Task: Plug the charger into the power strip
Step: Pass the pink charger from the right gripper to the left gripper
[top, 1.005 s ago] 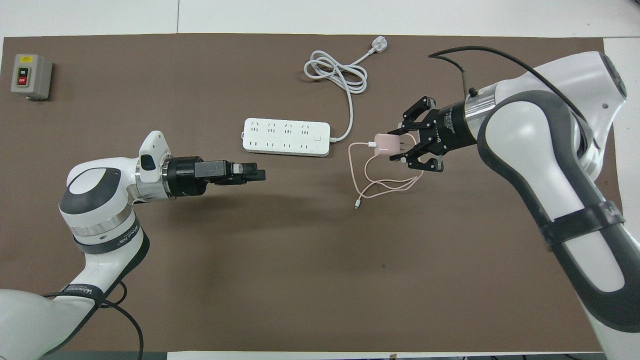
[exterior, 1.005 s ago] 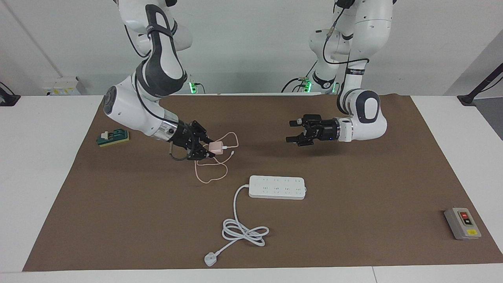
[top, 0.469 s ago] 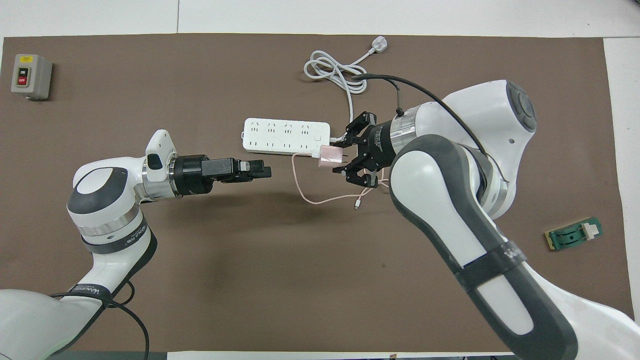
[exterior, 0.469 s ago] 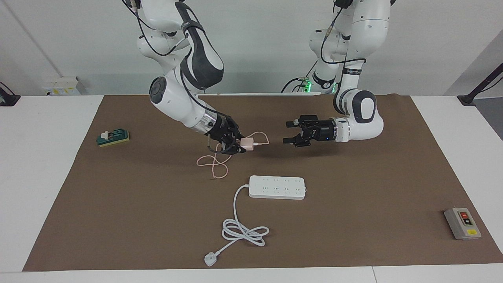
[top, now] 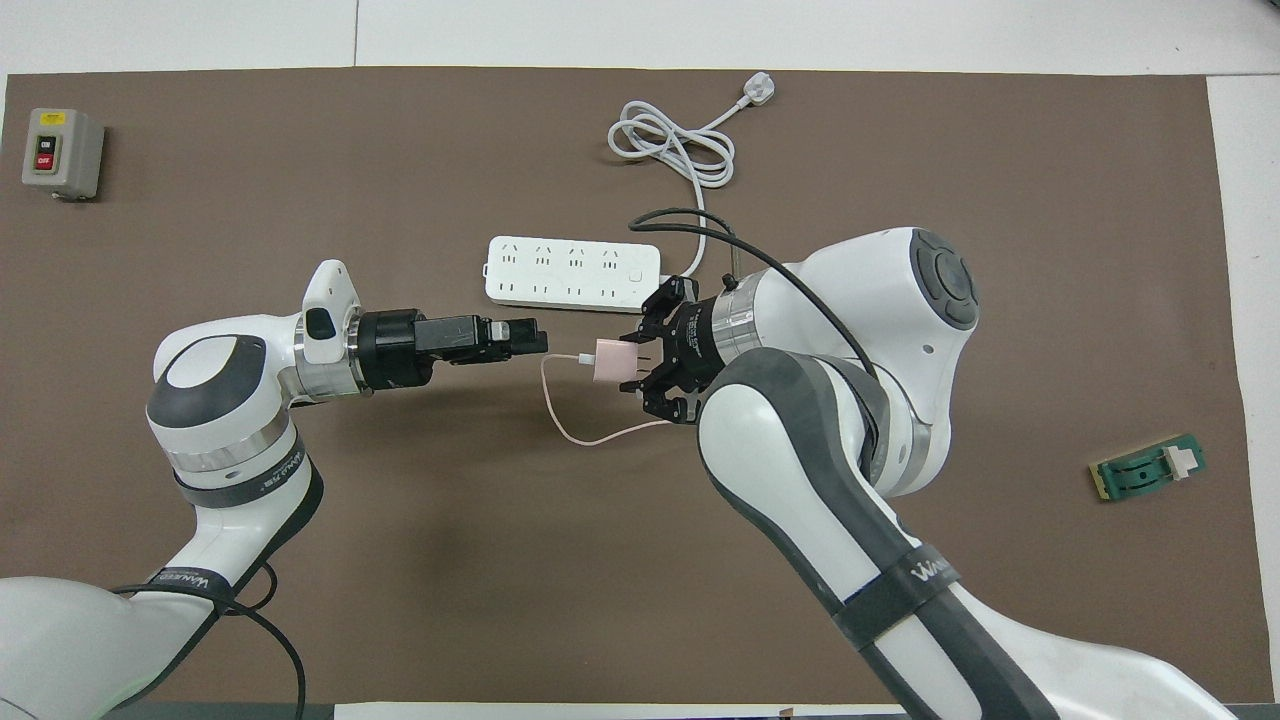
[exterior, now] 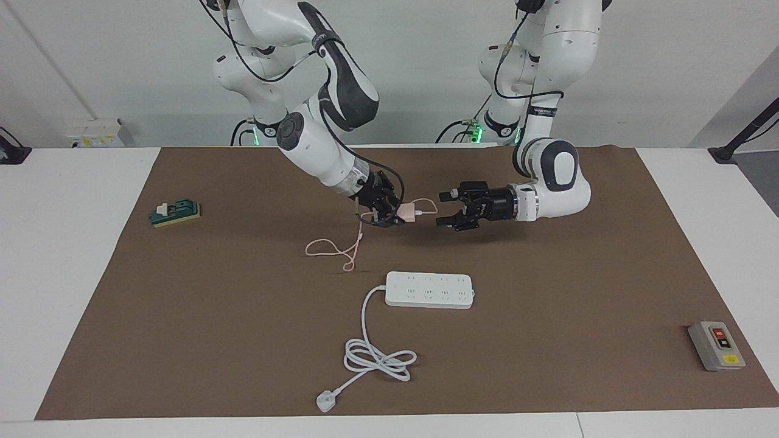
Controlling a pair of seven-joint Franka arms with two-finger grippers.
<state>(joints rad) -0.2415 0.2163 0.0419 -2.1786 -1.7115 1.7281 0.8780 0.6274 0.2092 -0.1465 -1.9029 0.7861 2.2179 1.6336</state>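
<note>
Above the tabletop's (exterior: 182, 340) middle, the right gripper (exterior: 395, 217) grasps the charger (exterior: 408, 212); the left gripper (exterior: 446, 209), fingers spread, faces it at three o'clock, over bare tabletop nearer the robots than the power strip (exterior: 429, 289).

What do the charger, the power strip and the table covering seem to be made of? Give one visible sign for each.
Charger: probably smooth pale pink plastic, an even-coloured block; its thin cable looks flexible, sagging in loops.
Power strip: likely hard white plastic, moulded with rows of outlet holes.
Table covering: matte brown sheet, perhaps paper or felt; it lies flat without glare.
</note>
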